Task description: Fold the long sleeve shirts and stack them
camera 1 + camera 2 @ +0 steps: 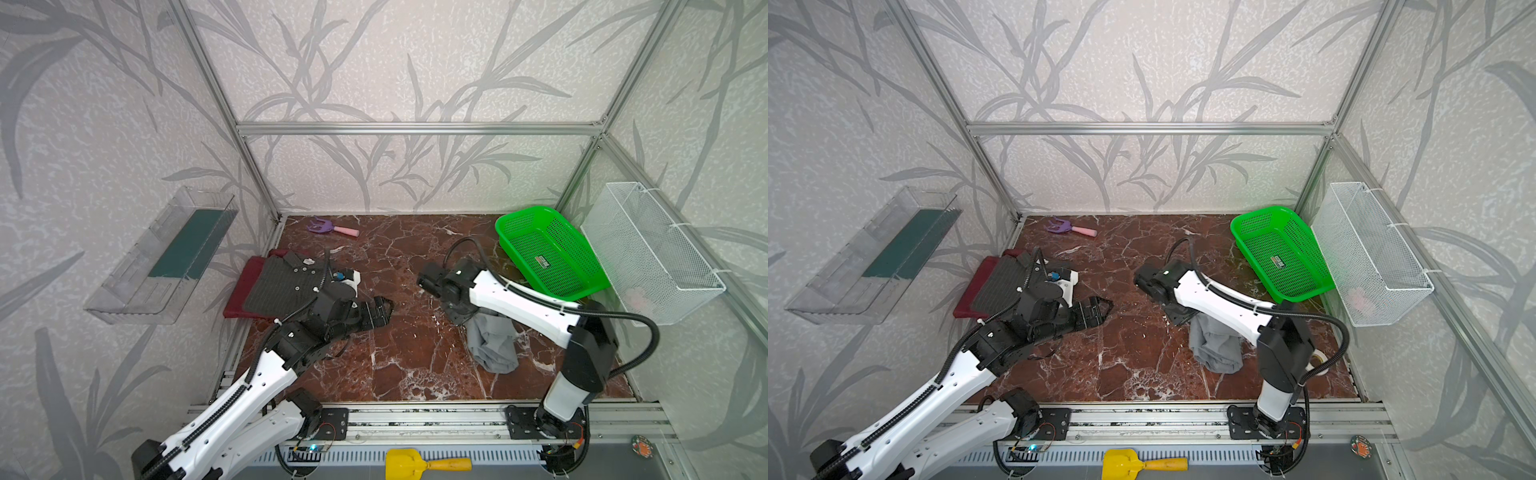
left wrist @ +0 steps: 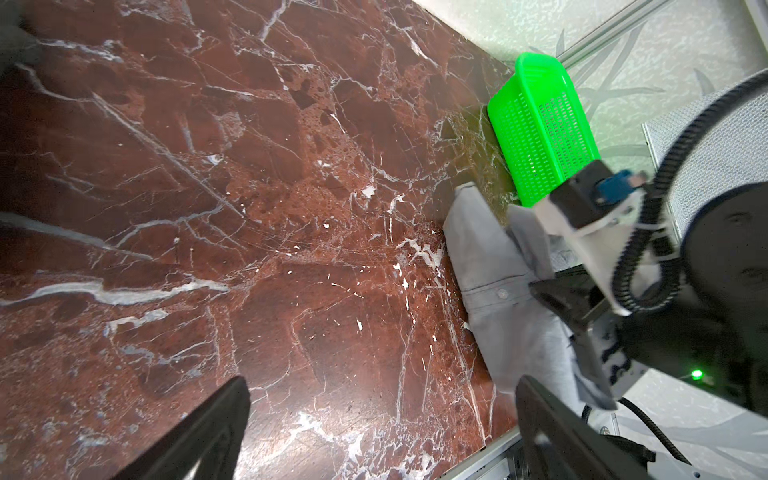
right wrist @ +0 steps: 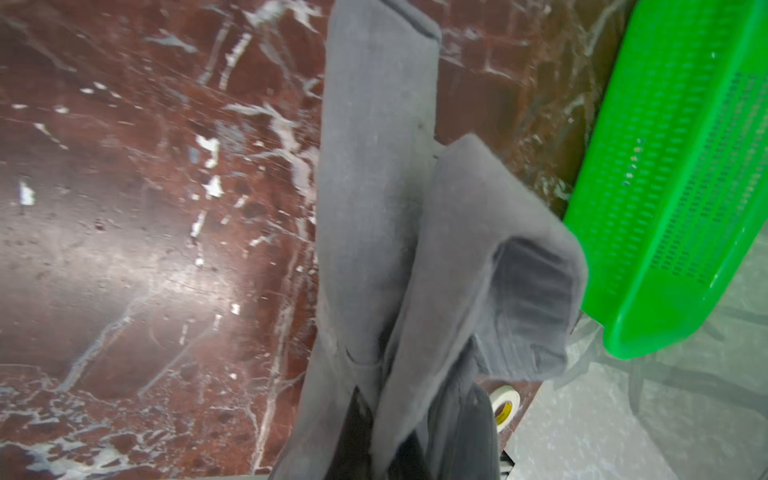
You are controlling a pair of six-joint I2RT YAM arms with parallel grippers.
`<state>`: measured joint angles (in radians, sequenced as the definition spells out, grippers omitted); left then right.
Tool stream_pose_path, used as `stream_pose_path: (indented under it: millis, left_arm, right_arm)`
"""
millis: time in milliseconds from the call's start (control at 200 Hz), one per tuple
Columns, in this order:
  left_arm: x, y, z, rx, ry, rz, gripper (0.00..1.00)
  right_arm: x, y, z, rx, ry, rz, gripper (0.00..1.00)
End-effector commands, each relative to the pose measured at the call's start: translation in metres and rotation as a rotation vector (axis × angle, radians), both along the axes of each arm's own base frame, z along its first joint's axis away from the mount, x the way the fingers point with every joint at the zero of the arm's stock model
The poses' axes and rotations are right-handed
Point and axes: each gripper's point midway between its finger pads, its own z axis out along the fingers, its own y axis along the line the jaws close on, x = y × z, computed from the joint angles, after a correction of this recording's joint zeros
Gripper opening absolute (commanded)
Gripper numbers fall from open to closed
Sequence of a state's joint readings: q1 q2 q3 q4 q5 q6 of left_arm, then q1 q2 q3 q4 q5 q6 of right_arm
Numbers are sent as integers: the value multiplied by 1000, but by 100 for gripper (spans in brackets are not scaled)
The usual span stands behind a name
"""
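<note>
A light grey shirt (image 1: 492,345) (image 1: 1217,345) hangs bunched from my right gripper (image 1: 459,318) (image 3: 384,432), which is shut on its upper folds; its lower end rests on the marble table. The left wrist view shows the same shirt (image 2: 498,291) with a button on it. At the far left a dark grey pinstriped shirt (image 1: 282,286) (image 1: 1000,282) lies folded on top of a folded maroon shirt (image 1: 243,291). My left gripper (image 1: 384,309) (image 2: 382,382) hovers open over bare marble between the stack and the grey shirt, holding nothing.
A green mesh basket (image 1: 548,253) leans at the back right beside a white wire basket (image 1: 652,253) on the wall. A clear bin (image 1: 162,257) hangs on the left wall. A purple and pink toy rake (image 1: 332,227), a yellow shovel (image 1: 424,463) and a tape roll (image 3: 505,405) lie about.
</note>
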<state>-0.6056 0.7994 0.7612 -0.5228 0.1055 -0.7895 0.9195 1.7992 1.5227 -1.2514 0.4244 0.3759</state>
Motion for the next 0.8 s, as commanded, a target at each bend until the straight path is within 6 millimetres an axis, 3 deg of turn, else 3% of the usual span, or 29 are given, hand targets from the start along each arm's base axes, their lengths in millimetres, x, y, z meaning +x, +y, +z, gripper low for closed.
stream_pose_path:
  millis: [0,120,290,410,510,645,755,795]
  left_arm:
    - [-5,12,0,-20,-9,40,99]
    - [-11,26,-5,2,-17,73,99]
    - [-18,33,-18,6,7,93,99]
    - [-22,37,-27,7,26,104,99]
    - [-27,37,-39,9,54,102,99]
    - [-32,36,-57,0,93,97,99]
    - [-33,32,-66,-17,115,90,99]
    - [-33,30,-68,-16,121,81,99]
  right_arm:
    - [-14,48,-15,89,29,-1,0]
    - [-36,95,-40,163,99,32,0]
    - [-57,132,-64,235,189,50,34]
    - [-70,157,-51,358,233,72,51]
    - [-76,169,-25,469,247,93,59]
    - [-68,154,22,561,179,90,61]
    - [-51,107,44,574,95,36,58]
    - [-35,77,42,576,80,-40,56]
